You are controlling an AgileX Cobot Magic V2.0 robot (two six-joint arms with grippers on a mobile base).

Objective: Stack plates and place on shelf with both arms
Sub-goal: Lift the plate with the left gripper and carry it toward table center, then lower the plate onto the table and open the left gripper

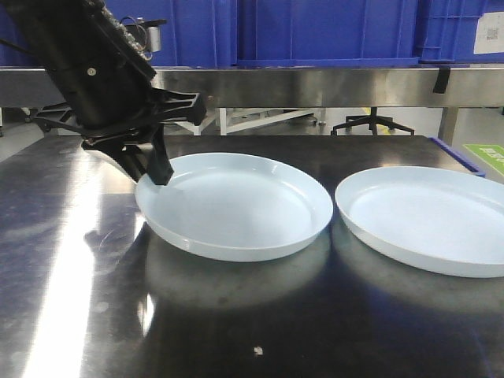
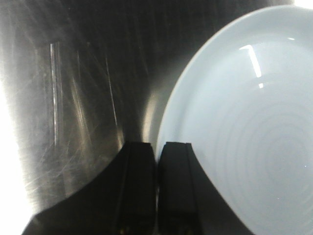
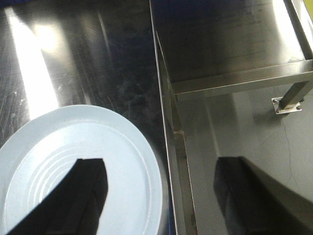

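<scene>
Front-facing view: two plates sit side by side on the table [image 1: 63, 315], rims near w/ a thin gap btwn. The left plate [image 1: 236, 205] is the one in hand. The left tool [image 1: 157, 169] is clamped on its left rim. Left wrist view agrees: fingers [image 2: 139, 188] nearly together, rim pinched in the slit, rest of the plate spreading out to the tool's right. The gripped side looks a touch raised, can't be sure. The right plate [image 1: 425, 216] lies directly right of it, flat on the table, so the stack move prob. runs rightward across that gap. Plates are round, no long axis to align. The right tool [image 3: 159, 161] shows only in the right wrist view: jaws wide apart, holding nothing, hanging over the right plate's outer edge w/ one finger above the plate and the other past the table edge. The left arm [image 1: 87, 55] comes down from upper left at a slant, wrist pitched down at the rim. The shelf [image 1: 315, 87] runs across behind both plates, beyond the table's far edge, w/ blue crates [image 1: 331, 31] above it.
</scene>
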